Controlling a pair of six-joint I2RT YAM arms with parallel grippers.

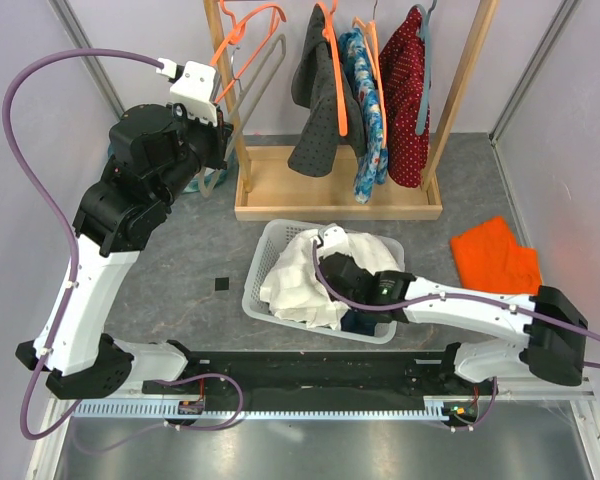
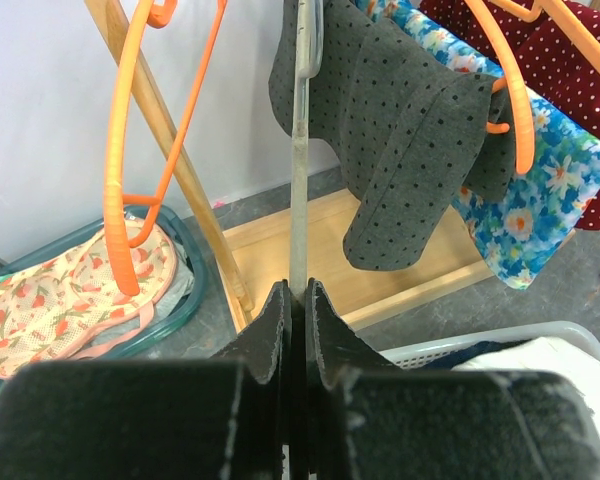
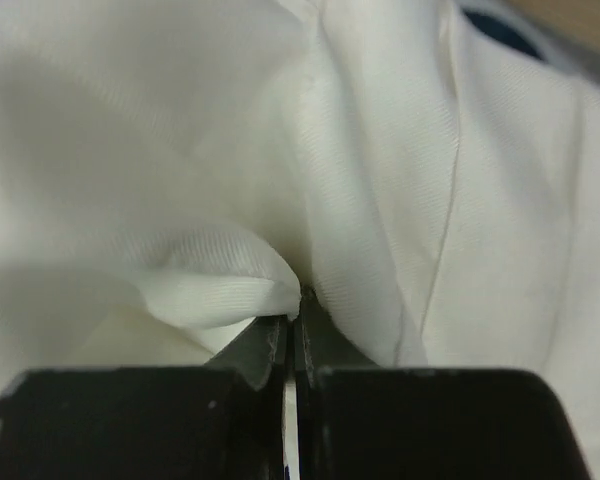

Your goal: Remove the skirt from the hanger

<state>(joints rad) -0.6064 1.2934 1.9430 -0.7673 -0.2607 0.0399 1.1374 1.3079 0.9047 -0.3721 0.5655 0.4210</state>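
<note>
Beyond the left gripper (image 2: pixel 298 292) a wooden rack (image 1: pixel 337 198) carries a grey dotted garment (image 2: pixel 410 130), a blue floral one (image 2: pixel 540 190) and a red dotted one (image 1: pixel 405 100), a teal basin (image 2: pixel 198 285) sits low to that gripper's left, and an orange cloth (image 1: pixel 495 257) lies on the table (image 1: pixel 180 260) right of the right gripper (image 1: pixel 325 245).

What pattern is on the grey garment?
The garment has small black dots, clearest from left wrist.

Right pincer (image 3: pixel 292 308) tight on a fold of white cloth (image 3: pixel 430 200).

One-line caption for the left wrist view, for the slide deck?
Left gripper shut on a grey hanger by the wooden rack, with a grey dotted garment hanging just beyond.
</note>
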